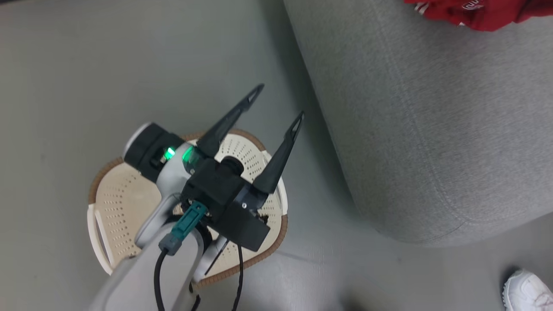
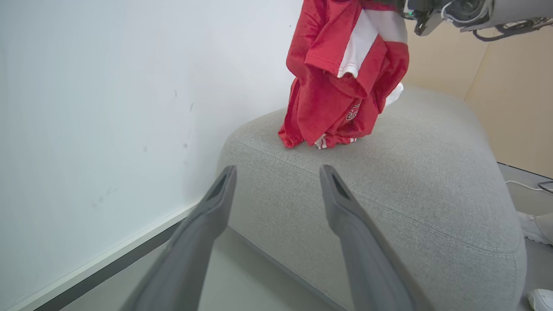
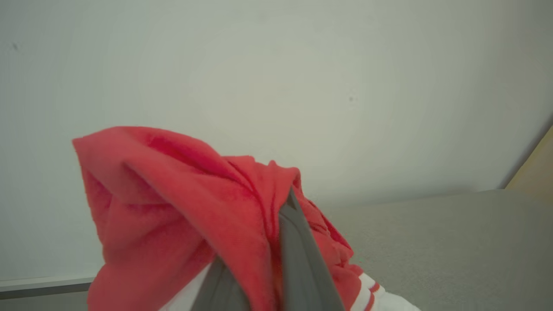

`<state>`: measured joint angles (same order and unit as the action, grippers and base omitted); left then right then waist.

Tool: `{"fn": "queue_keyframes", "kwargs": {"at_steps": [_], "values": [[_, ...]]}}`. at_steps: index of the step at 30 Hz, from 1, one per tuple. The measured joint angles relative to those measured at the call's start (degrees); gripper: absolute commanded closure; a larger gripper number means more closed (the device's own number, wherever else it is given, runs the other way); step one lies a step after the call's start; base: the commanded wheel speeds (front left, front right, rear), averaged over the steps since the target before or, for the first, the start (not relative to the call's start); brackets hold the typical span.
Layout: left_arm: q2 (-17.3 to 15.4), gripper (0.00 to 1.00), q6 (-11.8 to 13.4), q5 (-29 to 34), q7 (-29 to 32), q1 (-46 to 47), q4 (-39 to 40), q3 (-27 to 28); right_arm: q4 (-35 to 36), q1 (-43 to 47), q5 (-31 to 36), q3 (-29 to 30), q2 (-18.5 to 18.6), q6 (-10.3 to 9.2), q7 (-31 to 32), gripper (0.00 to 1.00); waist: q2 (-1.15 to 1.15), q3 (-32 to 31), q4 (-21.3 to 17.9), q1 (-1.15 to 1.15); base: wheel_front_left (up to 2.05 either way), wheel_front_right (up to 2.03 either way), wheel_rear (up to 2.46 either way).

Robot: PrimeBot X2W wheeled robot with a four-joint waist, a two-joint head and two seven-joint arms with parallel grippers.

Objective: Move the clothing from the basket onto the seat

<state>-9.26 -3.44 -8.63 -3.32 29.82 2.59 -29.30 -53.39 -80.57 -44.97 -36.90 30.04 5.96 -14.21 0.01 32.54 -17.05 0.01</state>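
Right pincer [image 3: 287, 216]: closed almost completely, nipping a bunched fold of the clothing [image 3: 173, 207]. Red cloth draped over and between the two dark fingers [image 3: 298, 259], one of them mostly buried under it. In the left wrist view, same pincer at the top right corner, gripping the upper end of the clothing [image 2: 332, 95] and holding it upright as a hanging bundle, with a broad white stripe on the side. Lower end of the bundle resting crumpled on top of the sofa [image 2: 410, 185], toward the side nearest the white wall [image 2: 108, 108]. Upper part lifted clear of the cushion.

Left pincer [image 2: 278, 170]: spread fully wide, nothing between the fingers, nothing touched. Pointed toward the sofa's rounded end, well apart from the clothing, with the red bundle beyond and above the fingertips in that wrist view.

From the head: left pincer [image 1: 280, 103] hanging over the floor [image 1: 86, 65] and above the basket [image 1: 125, 203], tips aimed toward the sofa [image 1: 423, 129] without reaching it. Basket standing on the floor near the sofa's corner, partly covered by the pale forearm. A strip of the clothing [image 1: 475, 13] at the top edge of that view, on the sofa, far from the left pincer. A person's white shoe [image 1: 525, 287] on the floor at the lower right, beside the sofa.
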Motion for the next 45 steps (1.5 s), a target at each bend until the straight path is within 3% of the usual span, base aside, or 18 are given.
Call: {"fn": "queue_keyframes", "kwargs": {"at_steps": [7, 16, 17, 18, 19, 20, 33, 45], "values": [[-0.5, 0.00, -0.1, 1.7, 0.2, 3.9, 1.2, 0.5, -5.3, 1.5, 0.0, -0.5, -2.0, -0.90, -0.1, 1.00, 0.00, 6.5, 0.3, 0.00, 0.00, 0.00, 0.00], [-1.4, 0.00, -0.1, 2.1, 0.1, 4.0, 1.0, 0.8, -9.1, 3.7, -0.3, 0.1, -3.6, -0.90, -0.4, 1.00, 0.00, 9.9, 0.6, -0.01, 0.00, 0.00, 0.00], [-1.5, 0.00, -0.1, 2.1, -0.1, 4.0, 0.8, 0.9, -9.5, 3.7, -0.3, 0.2, -3.9, -0.90, -0.4, 0.88, -0.01, 9.9, 0.6, -0.01, 0.00, 0.00, 0.00], [-1.7, 0.00, -0.1, 2.1, -0.4, 4.0, 0.6, 1.1, -9.7, 3.7, -0.5, 0.6, -4.3, -0.90, -0.5, 0.66, 0.00, 9.9, 0.5, 0.00, 0.00, 0.00, 0.00], [-1.8, 0.00, -0.1, 2.1, -0.4, 4.0, 0.4, 1.2, -9.8, 3.7, -1.0, 0.8, -4.7, -0.88, -0.5, 0.25, 0.00, 9.7, 0.4, 0.00, 0.00, 0.00, 0.00], [-1.9, 0.00, -0.1, 2.1, -0.6, 4.0, 0.3, 1.4, -9.8, 3.8, -1.2, 0.8, -5.0, -0.83, -0.5, 0.00, -0.01, 9.6, 0.4, -0.01, 0.00, 0.00, 0.00], [-1.3, 0.00, 0.1, -1.0, -2.9, 2.7, -4.2, 3.0, -6.3, 10.6, 0.8, 1.3, -5.1, 0.13, -0.5, 0.00, -0.02, 5.0, -1.1, -0.02, 0.00, 0.00, 0.00], [1.2, 0.00, 2.9, -3.4, -5.3, 0.4, -11.7, 6.4, -0.4, 19.3, 4.4, 0.5, -6.2, 0.42, -0.5, 0.00, -0.02, -3.7, -1.2, -0.02, 0.00, 0.00, 0.00]]}}
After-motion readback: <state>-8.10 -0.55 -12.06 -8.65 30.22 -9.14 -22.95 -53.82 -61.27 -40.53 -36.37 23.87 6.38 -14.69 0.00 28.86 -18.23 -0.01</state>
